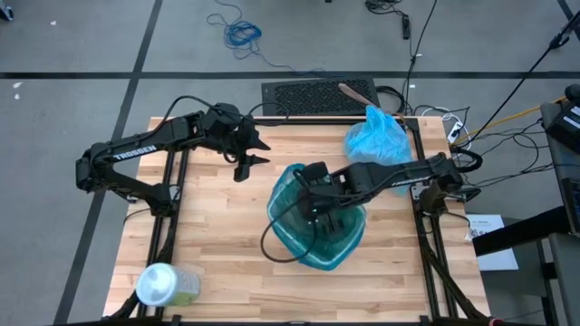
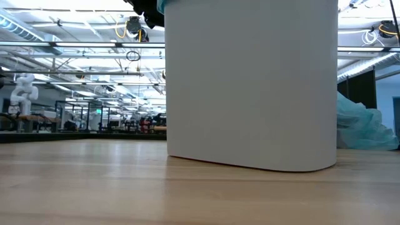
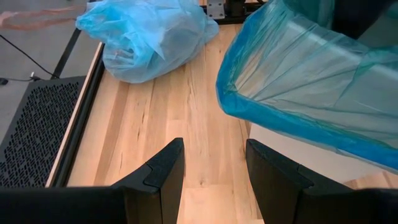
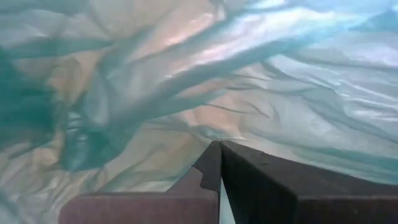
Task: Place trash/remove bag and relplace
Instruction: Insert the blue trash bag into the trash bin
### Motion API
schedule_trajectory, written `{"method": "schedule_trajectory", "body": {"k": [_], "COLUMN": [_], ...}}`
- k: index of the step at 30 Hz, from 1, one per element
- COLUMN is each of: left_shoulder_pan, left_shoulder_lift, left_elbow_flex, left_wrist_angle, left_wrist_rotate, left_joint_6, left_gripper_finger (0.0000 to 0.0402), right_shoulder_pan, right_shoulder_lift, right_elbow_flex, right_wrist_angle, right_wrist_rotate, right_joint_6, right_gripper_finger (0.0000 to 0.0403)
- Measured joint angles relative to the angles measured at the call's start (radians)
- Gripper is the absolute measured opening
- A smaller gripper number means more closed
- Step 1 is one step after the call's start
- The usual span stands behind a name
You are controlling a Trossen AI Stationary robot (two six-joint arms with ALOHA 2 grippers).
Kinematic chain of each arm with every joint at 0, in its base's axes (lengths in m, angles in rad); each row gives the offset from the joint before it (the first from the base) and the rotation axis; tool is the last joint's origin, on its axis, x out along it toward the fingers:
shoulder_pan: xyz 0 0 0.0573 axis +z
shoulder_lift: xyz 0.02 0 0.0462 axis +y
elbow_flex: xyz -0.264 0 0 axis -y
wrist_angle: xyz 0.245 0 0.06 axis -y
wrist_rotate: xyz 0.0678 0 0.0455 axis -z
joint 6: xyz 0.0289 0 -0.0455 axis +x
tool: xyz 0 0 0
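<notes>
A white bin point(image 2: 250, 81) stands at the table's middle, lined with a darker teal-green plastic bag point(image 3: 298, 93) folded over its rim point(image 1: 283, 192). My right gripper point(image 4: 219, 144) is shut and reaches down inside the bin point(image 1: 322, 222). The pale light-blue bag point(image 1: 376, 138) lies bulging on the table at the far right, also in the left wrist view point(image 3: 149, 37). The trash does not show in the open. My left gripper point(image 1: 246, 163) hangs open over the far left of the table, left of the bin, with nothing between its fingers point(image 3: 168, 168). My right gripper comes from above, slanting down into the lined bin, with its fingers shut. The teal-green film point(image 4: 186, 124) lies crumpled right in front of the fingertips. I cannot tell whether they touch it.
A pale-green container with a white lid point(image 1: 166, 285) lies at the near left corner. A black perforated panel point(image 1: 317, 93) sits just beyond the far edge, with cables around it. Bare wood point(image 1: 217, 235) lies left of the bin.
</notes>
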Motion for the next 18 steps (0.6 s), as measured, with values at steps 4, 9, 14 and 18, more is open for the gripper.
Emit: {"method": "schedule_trajectory", "body": {"k": [4, 9, 14, 18], "left_shoulder_pan": [0.000, 0.000, -0.009, -0.030], "left_shoulder_lift": [0.000, 0.000, 0.000, 0.000], "left_elbow_flex": [0.000, 0.000, 0.000, 0.000], "left_wrist_angle": [0.000, 0.000, -0.022, -0.040], "left_wrist_rotate": [0.000, 0.000, -0.028, -0.104], "left_joint_6": [0.000, 0.007, 0.053, 0.061], "left_gripper_finger": [0.0167, 0.0167, 0.0159, 0.0136], "right_shoulder_pan": [0.015, 0.040, 0.123, 0.201], "right_shoulder_lift": [-0.041, -0.122, -0.204, -0.260], "right_elbow_flex": [0.000, 0.000, 0.000, -0.011], "right_wrist_angle": [0.001, 0.017, 0.018, -0.004], "right_wrist_rotate": [-0.005, 0.012, 0.161, 0.270], "right_joint_6": [-0.001, 0.055, 0.110, 0.208], "right_gripper_finger": [0.0000, 0.0000, 0.0000, 0.0000]}}
